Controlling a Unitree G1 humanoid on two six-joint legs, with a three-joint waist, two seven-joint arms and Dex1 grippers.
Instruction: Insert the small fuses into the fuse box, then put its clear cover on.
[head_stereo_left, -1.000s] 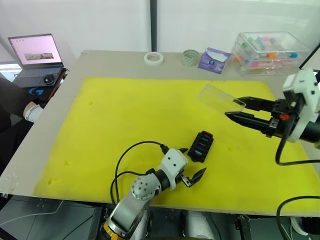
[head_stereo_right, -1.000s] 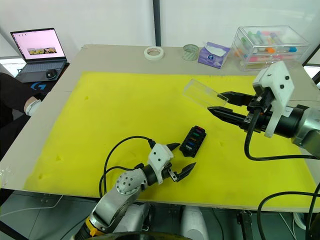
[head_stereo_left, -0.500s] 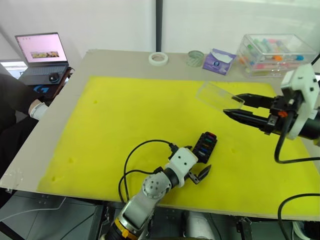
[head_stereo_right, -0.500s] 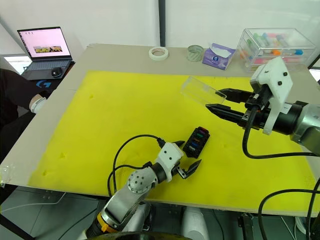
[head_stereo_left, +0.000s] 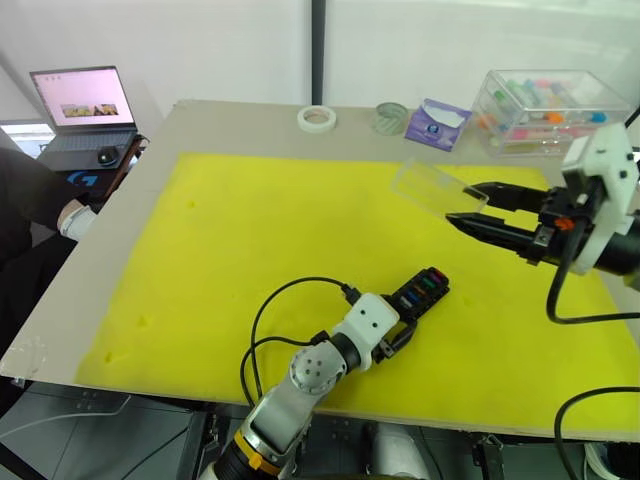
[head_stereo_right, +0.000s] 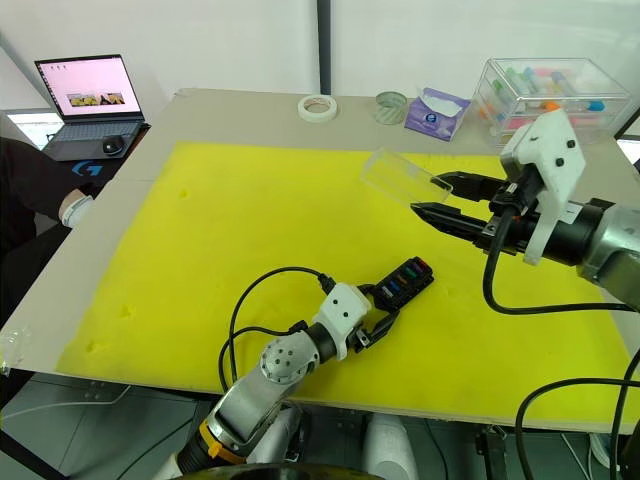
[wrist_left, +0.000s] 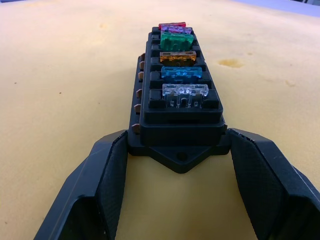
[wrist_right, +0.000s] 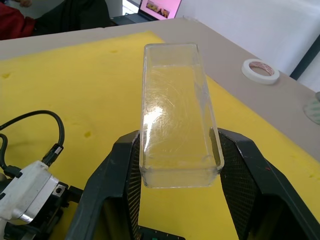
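The black fuse box (head_stereo_left: 424, 289) lies on the yellow mat (head_stereo_left: 250, 230) near the front edge, angled up to the right. Several small fuses (wrist_left: 178, 57) stand in its slots in one row: red, pinkish, green, orange, blue and clear. My left gripper (head_stereo_left: 404, 320) is shut on the box's near end, one finger pressed against each side. To the right and well above the mat, my right gripper (head_stereo_left: 463, 203) is shut on one end of the clear cover (wrist_right: 175, 110), which sticks out toward the mat's middle. The cover is apart from the box.
Along the table's back edge are a roll of tape (head_stereo_left: 317, 118), a round glass jar (head_stereo_left: 389, 116), a purple packet (head_stereo_left: 432, 123) and a large clear storage case (head_stereo_left: 545, 100). A laptop (head_stereo_left: 82, 105) and a person's sleeve (head_stereo_left: 30, 195) are at the left.
My left gripper went from open beside the fuse box to shut on its near end. The box has turned and shifted right. The right gripper and cover have hardly moved.
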